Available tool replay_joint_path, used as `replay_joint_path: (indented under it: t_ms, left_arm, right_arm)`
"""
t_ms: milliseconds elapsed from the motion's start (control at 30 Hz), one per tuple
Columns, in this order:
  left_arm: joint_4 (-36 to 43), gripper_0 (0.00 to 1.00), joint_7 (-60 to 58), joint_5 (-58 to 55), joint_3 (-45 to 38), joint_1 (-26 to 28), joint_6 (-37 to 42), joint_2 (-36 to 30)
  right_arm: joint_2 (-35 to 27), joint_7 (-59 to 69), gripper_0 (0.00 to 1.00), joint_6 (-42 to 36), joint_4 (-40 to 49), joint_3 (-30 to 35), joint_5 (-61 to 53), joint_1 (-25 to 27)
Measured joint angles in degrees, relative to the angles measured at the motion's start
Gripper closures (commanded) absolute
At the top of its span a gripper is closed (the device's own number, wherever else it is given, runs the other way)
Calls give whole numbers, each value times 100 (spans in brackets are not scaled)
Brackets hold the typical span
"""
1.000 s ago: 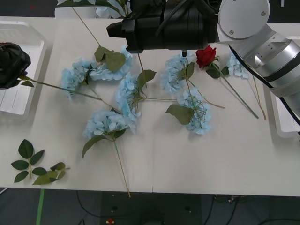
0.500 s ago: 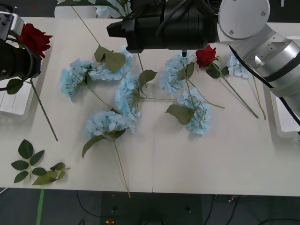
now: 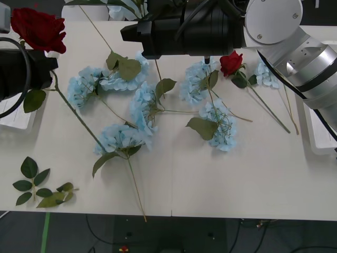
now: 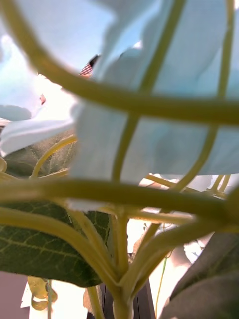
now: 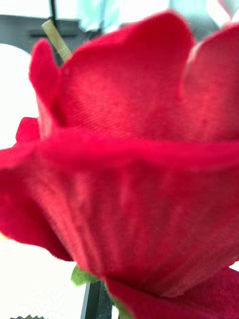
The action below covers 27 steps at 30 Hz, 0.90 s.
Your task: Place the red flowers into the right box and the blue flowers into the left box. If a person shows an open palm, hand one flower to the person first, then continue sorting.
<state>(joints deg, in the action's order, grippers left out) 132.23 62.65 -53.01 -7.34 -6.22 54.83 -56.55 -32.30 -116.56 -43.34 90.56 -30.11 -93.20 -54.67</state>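
My left gripper (image 3: pixel 42 59) is shut on a red flower (image 3: pixel 37 29) and holds it up above the table's left end. The rose's long stem (image 3: pixel 79 118) slants down toward the blue flowers. Seen from the left wrist, its red petals (image 5: pixel 134 164) sit right at the lens. A second red flower (image 3: pixel 231 62) lies on the table at the right. Several blue flowers (image 3: pixel 143 108) are spread over the middle. My right gripper (image 3: pixel 129 32) reaches across the far side, shut on a blue flower's stem (image 4: pixel 119 279). The left box (image 3: pixel 16 113) and the right box (image 3: pixel 316 134) stand at the table's ends.
Loose green leaf sprigs (image 3: pixel 37 187) lie near the front left corner. My right arm's black forearm (image 3: pixel 195 26) covers part of the table's far middle. The front right of the table is bare.
My left gripper has risen and moved right with the red flower. The rose head now sits higher and larger, and its stem has swung toward the blue flowers. The right arm has not moved.
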Motion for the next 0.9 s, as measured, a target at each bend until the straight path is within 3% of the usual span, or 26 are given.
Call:
replay_joint_path:
  t_ms: [167,367,600,800,900]
  left_arm:
    - [55,100,623,-137,-181,-63,-84,657]
    - [0,100,682,-212,-146,-579,-84,1014]
    - [-494,100,682,-283,84,-1296,-382,1638]
    - [-762,100,681,-368,403,-1460,-1007,1917]
    - [-804,100,681,-366,528,-1538,-1042,2041]
  right_arm:
    - [0,30,100,-38,-84,0,0,0]
    - [-11,196,100,-572,-415,0,-19,-1]
    - [-407,1319,100,-2123,-916,0,-164,-30]
    - [-1007,1955,100,-3702,-1395,0,-161,-150]
    - [-1211,2224,100,-4066,-1695,0,-75,-182]
